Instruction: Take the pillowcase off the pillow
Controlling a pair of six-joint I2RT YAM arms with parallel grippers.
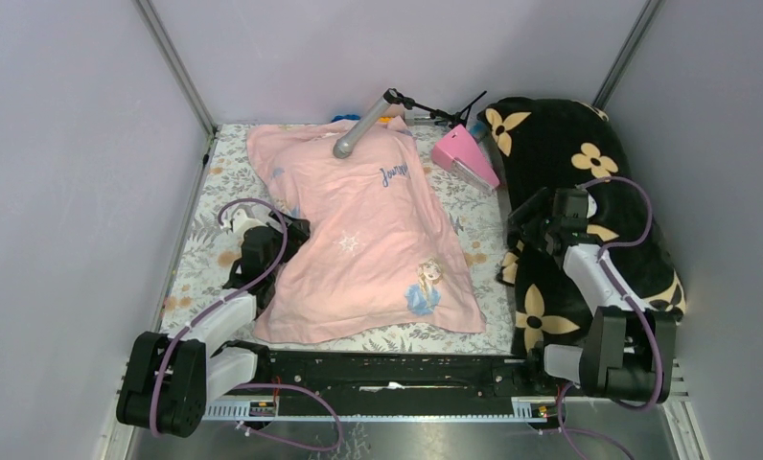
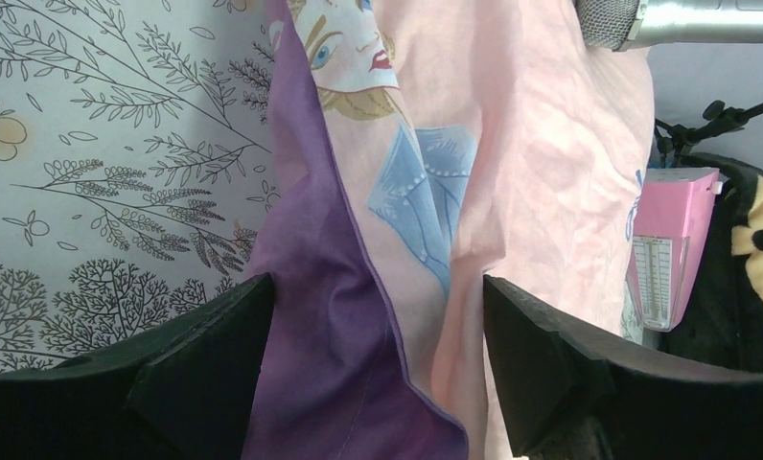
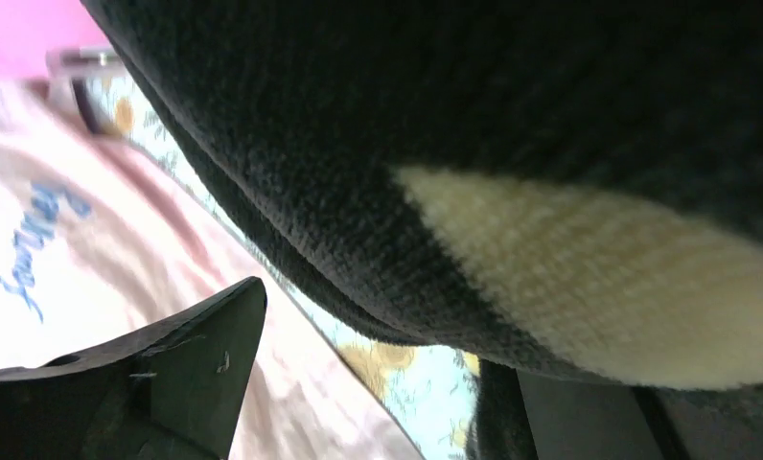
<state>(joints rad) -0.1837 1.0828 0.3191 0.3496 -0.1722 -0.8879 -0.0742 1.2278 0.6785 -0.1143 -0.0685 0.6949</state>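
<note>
1. Floral-print sheet [image 1: 191, 264] is covering the table, with grey walls closing it in on three sides.
2. Pillowcase [image 1: 378, 240]: I am seeing it lying pink face up in the middle of the sheet. Its long axis is running from far left to near right in the top view.
3. Pillow: it is not inside the case, and I am unable to tell whether it is the black plush piece with cream flowers that I am seeing at the right, outside the case.
4. Left gripper [image 2: 378, 316]: it is sitting at the case's left long edge. Its fingers [image 2: 205, 369] are spread wide and gripping nothing. The purple inner patch [image 2: 311, 326] and the pink outer layer are running up between them, straight ahead of the wrist.
5. Right gripper [image 1: 536, 216]: it is pressing against the black flowered plush piece, just beyond the case's right edge. The fingers are looking spread apart, with plush filling the wrist view.
6. Judgement: I am reading the left arm as the nearer one, since the fabric is already lying in its gap. The next move is turning on closing across that purple-and-pink edge, then drawing along the long axis.
</note>
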